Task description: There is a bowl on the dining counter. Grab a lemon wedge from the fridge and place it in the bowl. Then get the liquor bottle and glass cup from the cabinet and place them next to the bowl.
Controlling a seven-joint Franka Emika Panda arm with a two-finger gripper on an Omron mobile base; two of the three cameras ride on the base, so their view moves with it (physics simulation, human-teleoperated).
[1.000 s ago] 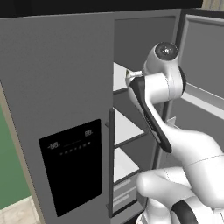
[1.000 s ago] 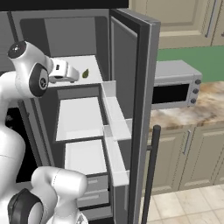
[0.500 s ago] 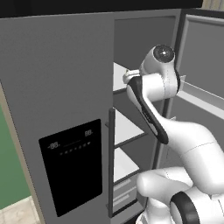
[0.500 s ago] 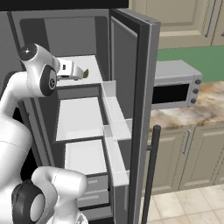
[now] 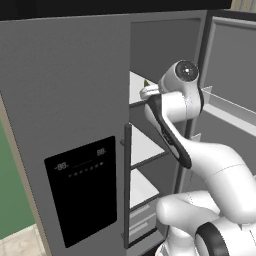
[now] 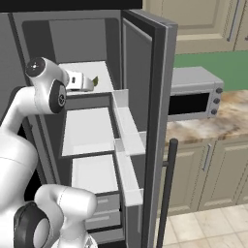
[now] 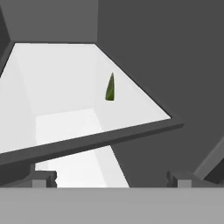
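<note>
The first step of the task, fetching the lemon wedge [image 7: 110,88] from the fridge [image 5: 75,100], is under way, and judging by how things lie it is at the approach stage: the wedge is sitting untouched on the top white shelf [image 7: 57,74] inside the open fridge, and the gripper [image 7: 111,179] is hovering at the front lip of that shelf with its fingers spread as wide apart as they go and nothing between them. In the hand view the two dark fingertips [image 7: 43,178] are showing low at either side, well short of the wedge, which is lying farther back on the shelf and toward the fridge's grey side wall. From the right base view the wedge [image 6: 95,81] is showing just past the tip of the hand, near the shelf's door-side edge. The next move is probably calling for the hand to travel deeper over the shelf, line the open fingers up on either side of the sliver, and lower enough to close on it without scraping the shelf. The wedge is looking like a tiny, dark yellow-green sliver standing on edge, tapering to a point at the top; so thin a piece will likely be needing careful centring.
</note>
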